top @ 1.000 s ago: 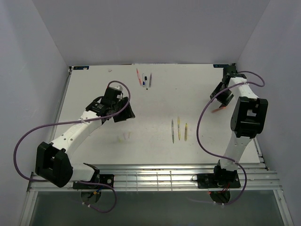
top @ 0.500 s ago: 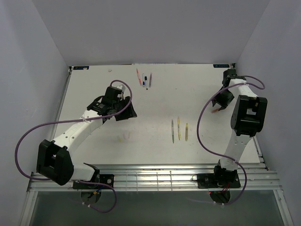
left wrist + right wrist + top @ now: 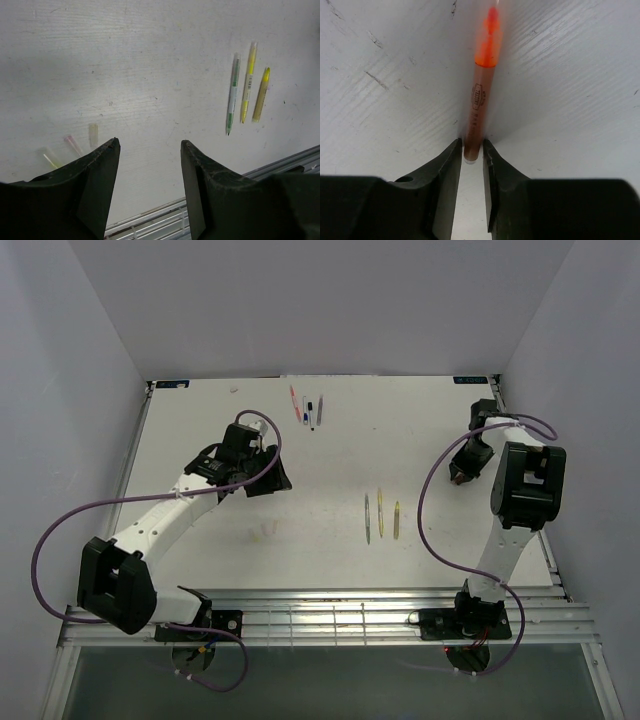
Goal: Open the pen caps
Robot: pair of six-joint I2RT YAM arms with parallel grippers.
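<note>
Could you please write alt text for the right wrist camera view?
The right gripper is closing around the near end of an orange pen, whose brighter orange end points away, against a scuffed white table.

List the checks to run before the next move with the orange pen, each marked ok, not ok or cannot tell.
1. The orange pen sits inside the right tool: ok.
2. That tool pinches the pen's near end: not ok.
3. The pen's bright far end is free of the tool: ok.
4. The pen is off the table: cannot tell.
5. The left tool is open and empty: ok.
6. The left tool is beside the orange pen, ready to pull: not ok.
</note>
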